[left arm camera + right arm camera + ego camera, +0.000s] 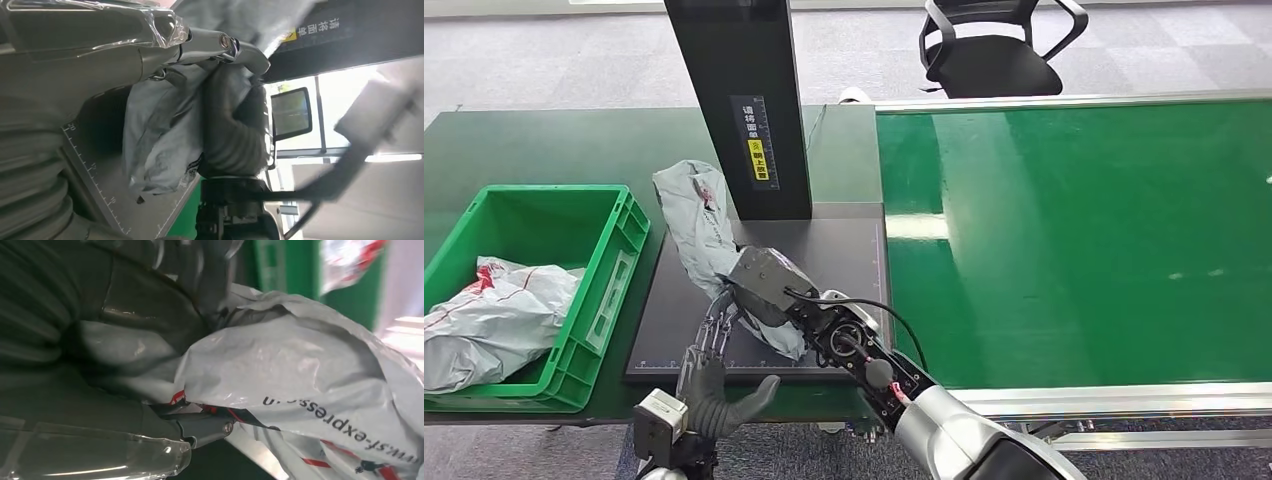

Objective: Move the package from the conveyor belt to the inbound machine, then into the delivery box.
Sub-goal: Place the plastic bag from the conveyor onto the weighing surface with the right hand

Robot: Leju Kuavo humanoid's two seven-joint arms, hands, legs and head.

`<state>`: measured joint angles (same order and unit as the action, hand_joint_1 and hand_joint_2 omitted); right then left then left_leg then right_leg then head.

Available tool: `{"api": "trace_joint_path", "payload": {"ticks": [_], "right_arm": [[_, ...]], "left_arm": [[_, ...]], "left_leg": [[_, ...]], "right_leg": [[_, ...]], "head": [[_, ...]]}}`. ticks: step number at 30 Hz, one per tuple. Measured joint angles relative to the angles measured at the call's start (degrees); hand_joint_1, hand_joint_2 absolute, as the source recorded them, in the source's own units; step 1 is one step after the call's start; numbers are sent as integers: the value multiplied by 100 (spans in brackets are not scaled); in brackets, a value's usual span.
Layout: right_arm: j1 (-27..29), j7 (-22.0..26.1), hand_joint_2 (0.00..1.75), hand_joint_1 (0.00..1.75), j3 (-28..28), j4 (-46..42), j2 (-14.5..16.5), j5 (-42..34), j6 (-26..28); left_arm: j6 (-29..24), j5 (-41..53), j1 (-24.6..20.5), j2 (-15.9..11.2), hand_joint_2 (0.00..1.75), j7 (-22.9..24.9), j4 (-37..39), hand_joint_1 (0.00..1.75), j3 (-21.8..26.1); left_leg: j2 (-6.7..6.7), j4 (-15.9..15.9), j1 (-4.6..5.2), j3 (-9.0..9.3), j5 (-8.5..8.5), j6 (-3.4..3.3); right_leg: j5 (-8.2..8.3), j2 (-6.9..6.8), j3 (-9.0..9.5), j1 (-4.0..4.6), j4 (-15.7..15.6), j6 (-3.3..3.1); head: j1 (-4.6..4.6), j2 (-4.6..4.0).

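Grey package (699,225) held above scanner pad (844,255), long axis running near-to-far; right hand (759,285) grips its near end; left hand (714,385) fingers apart, holding nothing.

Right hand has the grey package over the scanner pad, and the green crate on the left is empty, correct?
Not quite. The green crate is not empty: the head view shows another grey package lying in it. The rest holds: the right hand grips the grey package over the scanner pad.
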<state>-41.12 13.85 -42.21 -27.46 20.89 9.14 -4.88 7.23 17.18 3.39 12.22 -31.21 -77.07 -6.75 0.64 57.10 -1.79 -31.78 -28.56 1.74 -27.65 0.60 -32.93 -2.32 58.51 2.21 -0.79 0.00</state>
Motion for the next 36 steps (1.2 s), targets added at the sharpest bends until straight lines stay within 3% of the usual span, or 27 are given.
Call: {"api": "trace_joint_path", "payload": {"ticks": [5,18,19,22,23,26,29,32,34,36], "right_arm": [[-73,-679,175,175,-565,303,-7,397,731],[-209,-753,175,175,-919,549,-10,451,858],[-214,-802,175,159,-932,557,-10,496,915],[-246,-1127,175,28,-1022,588,-7,813,1366],[-263,-1257,175,0,-1051,603,-5,941,1581],[-316,-1388,175,0,-1071,666,-26,1111,2105],[-296,-664,175,0,-901,674,-70,812,2536],[-204,728,175,0,-355,454,-107,343,3058],[-16,1558,175,0,200,30,-145,72,3129],[306,1978,175,0,729,-603,-191,-60,3001]], "left_arm": [[-21,-20,19,-13,175,97,-54,0,-54],[-64,-20,65,-15,175,145,-69,0,-68],[-67,-20,68,-15,175,154,-69,0,-67],[-100,-21,104,-23,175,231,-83,0,-60],[-110,-21,131,-32,175,256,-94,0,-57],[-117,-25,210,-57,175,258,-172,0,-80],[-162,-42,235,-66,175,233,-242,0,-104],[-272,-97,271,-84,175,148,-252,0,-125],[-339,-143,289,-110,175,62,-249,0,-155],[-392,-175,300,-138,175,8,-247,0,-178]], "left_leg": [[-1,0,0,0,0,0],[0,0,0,1,0,0],[0,0,0,1,0,0],[0,0,0,1,0,0],[0,0,0,1,0,0],[-2,1,0,0,0,0],[3,1,1,-1,0,0],[-4,1,0,-1,0,0],[-6,1,0,-1,0,0],[-5,0,0,-2,0,0]], "right_leg": [[0,0,1,0,1,0],[0,0,1,0,1,0],[0,0,0,0,1,0],[0,0,0,0,1,0],[0,0,-1,0,1,0],[0,-3,0,0,1,0],[3,-1,-2,0,1,-1],[4,-4,-3,0,0,-1],[3,-4,-2,0,0,-1],[3,-4,-2,0,0,-1]], "head": [[-1,0],[-1,0],[-1,0],[-1,0],[0,0],[-2,0],[-2,0],[-1,0],[-1,0],[-1,0]]}}
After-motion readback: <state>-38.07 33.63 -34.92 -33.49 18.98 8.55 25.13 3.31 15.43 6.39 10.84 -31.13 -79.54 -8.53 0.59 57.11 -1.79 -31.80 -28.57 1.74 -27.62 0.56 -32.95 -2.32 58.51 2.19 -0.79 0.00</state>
